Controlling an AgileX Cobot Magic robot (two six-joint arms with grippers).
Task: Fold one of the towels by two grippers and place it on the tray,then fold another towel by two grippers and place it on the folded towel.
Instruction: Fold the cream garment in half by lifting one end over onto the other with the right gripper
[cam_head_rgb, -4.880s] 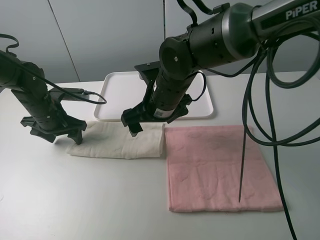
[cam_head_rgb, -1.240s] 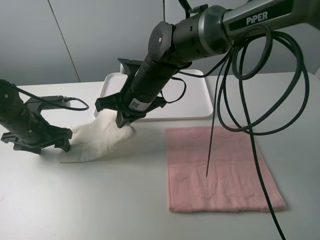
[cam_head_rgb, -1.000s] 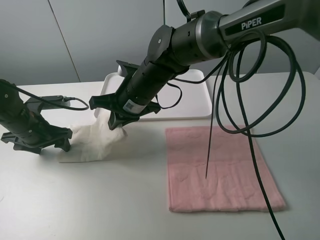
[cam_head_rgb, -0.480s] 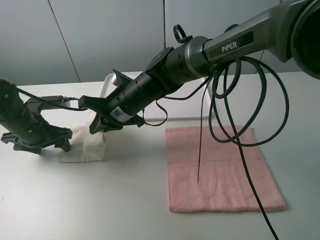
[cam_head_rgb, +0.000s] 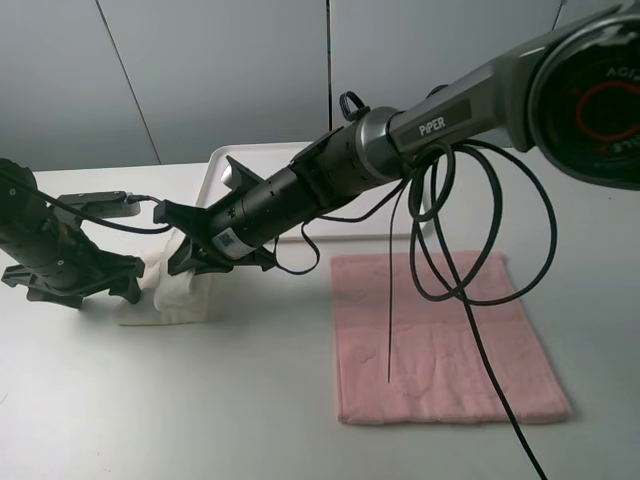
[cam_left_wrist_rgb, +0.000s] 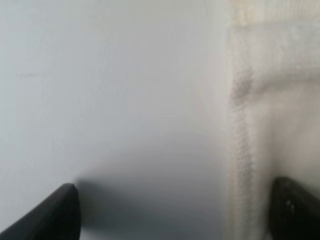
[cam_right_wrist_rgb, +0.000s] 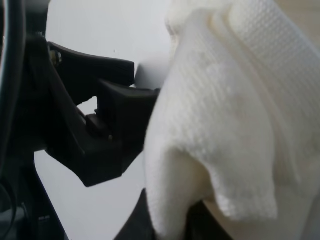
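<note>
We are early in the job: the cream towel (cam_head_rgb: 178, 292) is bunched into a narrow heap on the table (cam_head_rgb: 200, 410), at about 9 o'clock from the pink towel (cam_head_rgb: 440, 335) and well apart from it. It is not yet on the tray (cam_head_rgb: 214, 178), which sits at roughly 1 o'clock from the heap, its middle hidden behind the long black arm.

The right gripper (cam_head_rgb: 188, 260) reaches across the middle. Its jaws are closed on a raised edge of the cream towel, and in its own wrist view the cloth drapes thickly over the fingers. The left gripper (cam_head_rgb: 78, 290) sits low at 9 o'clock of the heap with its jaws spread wide and nothing between them. One fingertip lies right at the towel's hemmed edge (whether it presses the cloth we cannot tell).

By our reading, the cream towel is mid-fold, with the lifted edge carried over toward the left side. The fold still has to be laid down and the bundle moved to the tray. After that comes everything with the pink towel, which lies flat, open and unfolded at the table's right.
</note>
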